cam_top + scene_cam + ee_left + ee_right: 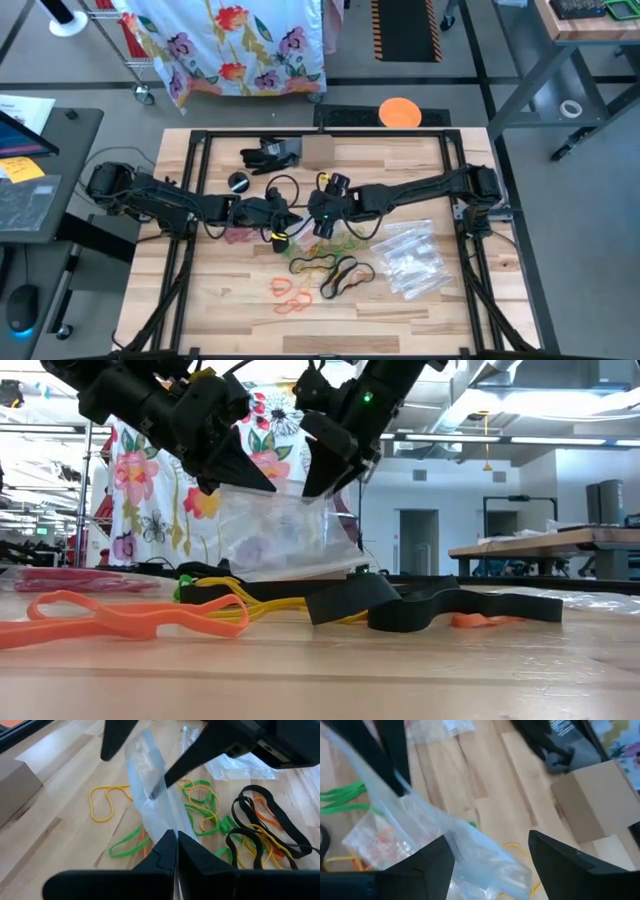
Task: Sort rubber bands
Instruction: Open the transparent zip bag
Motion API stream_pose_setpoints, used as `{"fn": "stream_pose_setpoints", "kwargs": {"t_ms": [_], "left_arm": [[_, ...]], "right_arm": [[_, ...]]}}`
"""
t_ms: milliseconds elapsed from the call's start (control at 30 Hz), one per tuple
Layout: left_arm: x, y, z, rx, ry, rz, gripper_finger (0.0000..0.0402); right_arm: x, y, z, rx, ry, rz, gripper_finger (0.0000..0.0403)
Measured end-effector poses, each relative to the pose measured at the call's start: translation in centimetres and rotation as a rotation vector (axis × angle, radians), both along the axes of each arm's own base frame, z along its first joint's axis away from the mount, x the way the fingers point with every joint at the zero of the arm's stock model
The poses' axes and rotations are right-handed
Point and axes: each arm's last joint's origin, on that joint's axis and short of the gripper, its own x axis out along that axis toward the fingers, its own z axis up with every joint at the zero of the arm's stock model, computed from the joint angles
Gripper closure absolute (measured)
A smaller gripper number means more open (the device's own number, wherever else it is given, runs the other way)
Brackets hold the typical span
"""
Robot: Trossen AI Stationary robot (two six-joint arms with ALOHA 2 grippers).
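At table centre, a clear zip bag (280, 530) is pinched shut-fingered by the left gripper (176, 840) beside the spread-fingered right gripper (490, 852), rubber bands (320, 268) heaped at six o'clock; bag-opening judged underway, mouth-spreading required next.

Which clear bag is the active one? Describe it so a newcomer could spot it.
Start at the wooden table, where the two arms meet near its middle. There a clear zip bag hangs in the air, pinched by the shut left hand, with the open right hand at its other edge. The other clear bags lie flat in a pile to the right.
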Motion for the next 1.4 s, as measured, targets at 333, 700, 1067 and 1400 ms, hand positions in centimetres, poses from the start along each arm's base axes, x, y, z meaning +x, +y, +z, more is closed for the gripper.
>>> {"fn": "stream_pose_setpoints", "kwargs": {"t_ms": [333, 700, 1067, 1400], "left_arm": [[-0.1, 0.0, -0.1, -0.012, 0.011, 0.009, 0.0401], [0.0, 0.2, 0.1, 0.017, -0.011, 0.075, 0.0401], [0.3, 0.1, 0.7, 0.049, -0.078, 0.038, 0.0401], [0.1, 0.0, 0.2, -0.011, -0.027, 0.022, 0.0357]], "right_arm": [[0.2, -0.1, 0.2, -0.019, -0.026, -0.004, 0.0263], [0.6, 1.3, 0.2, -0.007, -0.065, 0.035, 0.0390], [0.6, 1.5, 0.1, 0.051, -0.067, 0.052, 0.0394], [0.4, 1.0, 0.0, 0.058, -0.046, 0.039, 0.0391]]}}
